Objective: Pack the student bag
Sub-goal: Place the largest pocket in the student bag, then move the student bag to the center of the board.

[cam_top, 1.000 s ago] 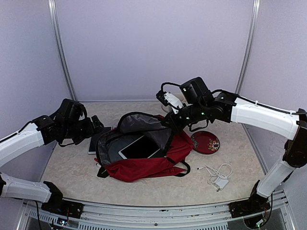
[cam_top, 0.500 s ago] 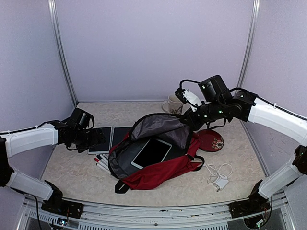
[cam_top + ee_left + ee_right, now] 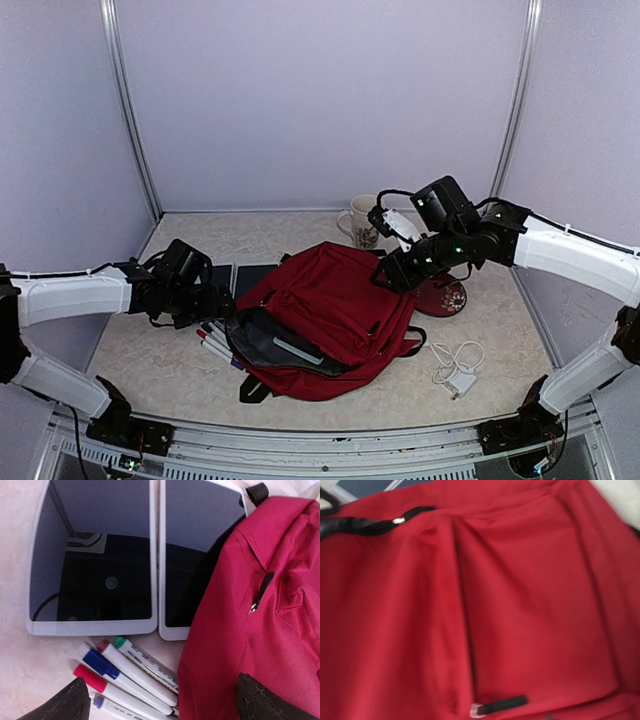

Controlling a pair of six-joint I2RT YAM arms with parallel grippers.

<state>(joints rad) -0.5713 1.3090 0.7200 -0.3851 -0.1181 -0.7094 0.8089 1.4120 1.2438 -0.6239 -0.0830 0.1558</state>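
The student bag (image 3: 335,300) lies in the middle of the table, dark red, its front flap fallen flat over the main compartment. Some grey lining and a strip of the tablet inside show at its near left. My right gripper (image 3: 385,272) hovers over the bag's far right edge with no fabric in it. Red fabric (image 3: 495,605) fills the right wrist view, and no fingers show there. My left gripper (image 3: 167,707) hangs open above the markers (image 3: 130,672), beside the bag's left side (image 3: 260,605).
Two tablets (image 3: 95,560) (image 3: 197,540) lie side by side left of the bag; the bag covers one's corner. A mug (image 3: 360,222) stands behind the bag. A red patterned dish (image 3: 442,298) lies to its right, a white charger with cable (image 3: 455,368) nearer.
The right gripper let go of the lifted flap, which dropped shut over the tablet inside. The bag had slid right. The left gripper moved right, over the markers.
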